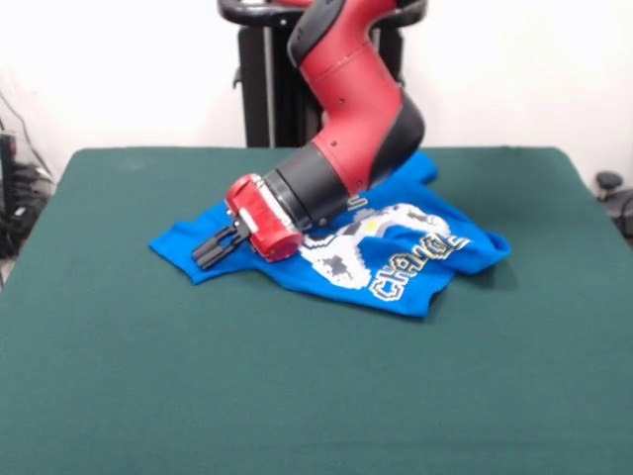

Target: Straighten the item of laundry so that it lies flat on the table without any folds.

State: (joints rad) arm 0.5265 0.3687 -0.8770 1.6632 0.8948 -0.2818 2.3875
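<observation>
Laundry item: small bright blue short-sleeved T-shirt (415, 267) with white-and-yellow lettering and a white pixel-style print, crumpled near frame centre, slightly right and above the middle, on the large rectangular table (297, 396) with dark green felt-like top. Cloth is bunched and creased; only part of the lettering reads, running along a fold toward the lower right edge of the shirt. One blue flap reaches left, ending left of centre; another corner pokes up behind the arm at upper right of the heap.

Red and black robot arm (346, 89) comes down from top centre, angling toward lower left. Its red-collared wrist sits over the shirt's left half. Black gripper (212, 249) points down-left, tips low over the left flap; two fingers (222, 238) appear close together, whether pinching cloth cannot be told.
</observation>
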